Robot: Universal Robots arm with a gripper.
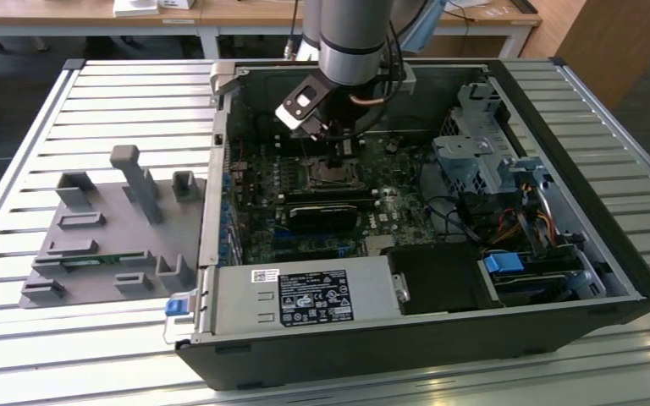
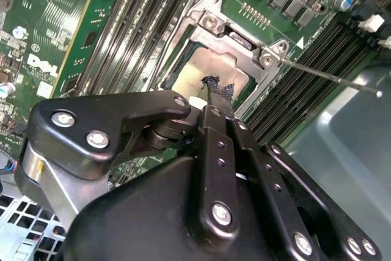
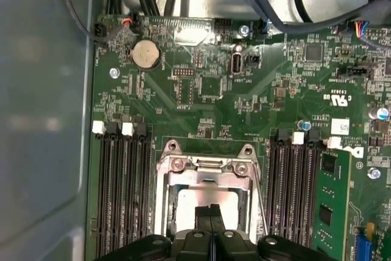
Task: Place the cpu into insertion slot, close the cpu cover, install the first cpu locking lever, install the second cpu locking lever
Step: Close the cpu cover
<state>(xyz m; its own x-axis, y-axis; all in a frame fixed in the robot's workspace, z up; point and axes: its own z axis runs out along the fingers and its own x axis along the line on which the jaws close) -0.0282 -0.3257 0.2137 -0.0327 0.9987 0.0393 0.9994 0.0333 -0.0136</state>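
Cpu [image 3: 190, 200], which looks light, stiff and fragile and best taken by its edges, lies framed by the cpu cover [image 3: 164, 195] under the pincer [image 3: 211, 211], pressed together and empty.

Tan cpu [image 3: 190, 203] lies in insertion slot [image 3: 173, 148] beneath silver cpu cover [image 3: 208, 175]

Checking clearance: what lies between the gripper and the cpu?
Nothing shows between them: in the first wrist view the gripper hangs over the bare cpu.
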